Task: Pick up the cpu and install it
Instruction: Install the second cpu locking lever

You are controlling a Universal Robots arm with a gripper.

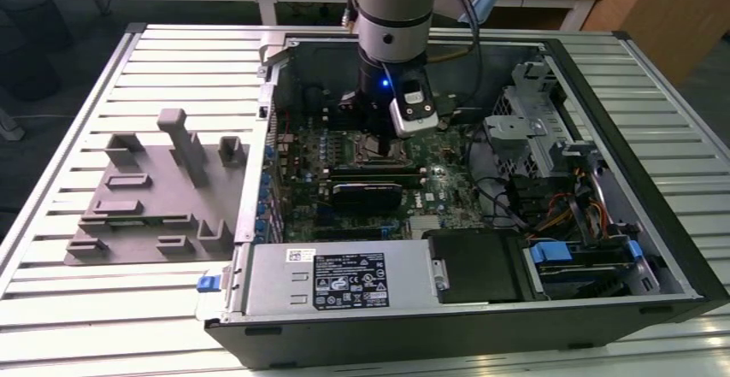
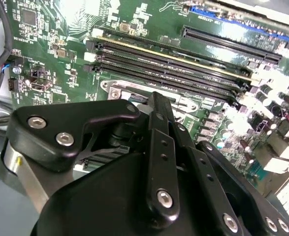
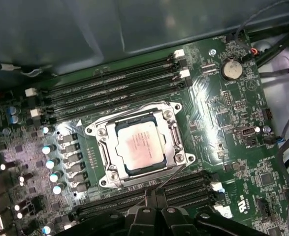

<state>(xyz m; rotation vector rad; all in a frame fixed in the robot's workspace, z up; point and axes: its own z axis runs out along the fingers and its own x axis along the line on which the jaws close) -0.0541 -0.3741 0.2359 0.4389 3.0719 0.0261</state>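
Reaching straight down from above into the open case [image 1: 456, 334], with the arm [image 1: 394, 9] plumb and the wrist vertical in the exterior view. Holds the tool [image 1: 380, 133] low over the board [image 1: 439, 193], toward the far wall of the case and right above the socket [image 3: 104, 147]. Carries a white camera [image 1: 413, 112] on the wrist, on the side toward the exterior view's right, with a small blue light just above it.

Shows the fingers [image 2: 161, 147] pressed together in the second wrist view, black links folded in, nothing pinched between them. Points the fingertips [image 3: 151, 194] down at the board in the first wrist view, just beside the socket's metal frame on the side of one bank of memory slots [image 3: 114, 81], and apart from the cpu [image 3: 138, 147].

Finds the cpu lying flat in the socket, pale silver top up, square with the frame around it, untouched by the tool. Sees long dark memory slots on two opposite sides of the socket and a coin cell [image 3: 231, 69] near one corner of the board.

Notes a grey plate [image 1: 126, 223] with upright blocks on the slatted bench [image 1: 68, 309] at the exterior view's left, beside the case wall and well apart from the arm. Notes also a power supply [image 1: 331, 279] along the near edge of the case.
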